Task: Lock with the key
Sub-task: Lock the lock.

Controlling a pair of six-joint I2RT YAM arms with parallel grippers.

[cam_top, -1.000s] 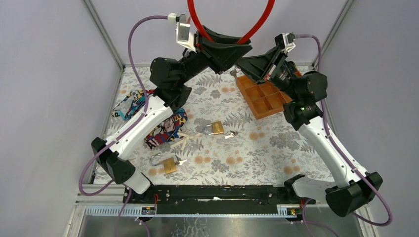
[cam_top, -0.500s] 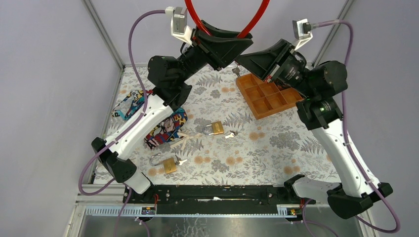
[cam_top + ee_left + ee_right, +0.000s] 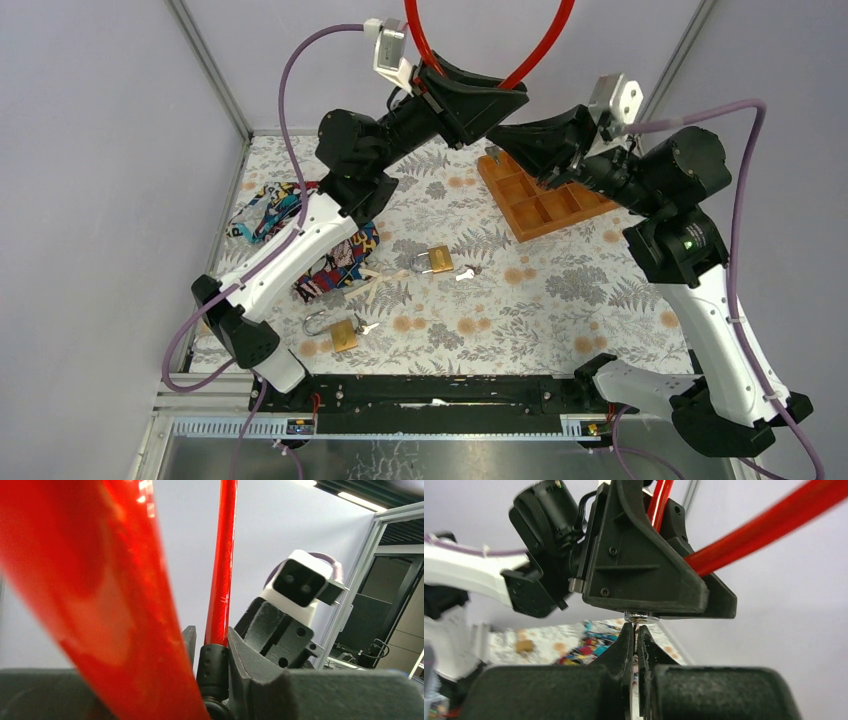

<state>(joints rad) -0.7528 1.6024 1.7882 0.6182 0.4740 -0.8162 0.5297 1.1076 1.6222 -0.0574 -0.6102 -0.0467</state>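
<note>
My left gripper point(image 3: 505, 98) is raised high at the back and is shut on the black end of a red cable lock point(image 3: 487, 55). The lock's loop rises out of the top view. In the left wrist view the red cable point(image 3: 223, 565) and its black collar point(image 3: 212, 665) sit between my fingers. My right gripper point(image 3: 497, 133) is just below and right of it, shut on a thin key. In the right wrist view its tips point(image 3: 636, 630) touch the silver lock cylinder point(image 3: 640, 616) under the left gripper. The key blade is mostly hidden.
On the floral table lie a brass padlock point(image 3: 437, 260) with a key point(image 3: 467, 271) beside it, a second brass padlock point(image 3: 343, 335) near the front, colourful cloth straps point(image 3: 335, 258), and a wooden compartment tray point(image 3: 540, 195) at the back right.
Both grippers have moved only slightly, still tip to tip. The right gripper has turned at the wrist, and the red loop has shifted right.
</note>
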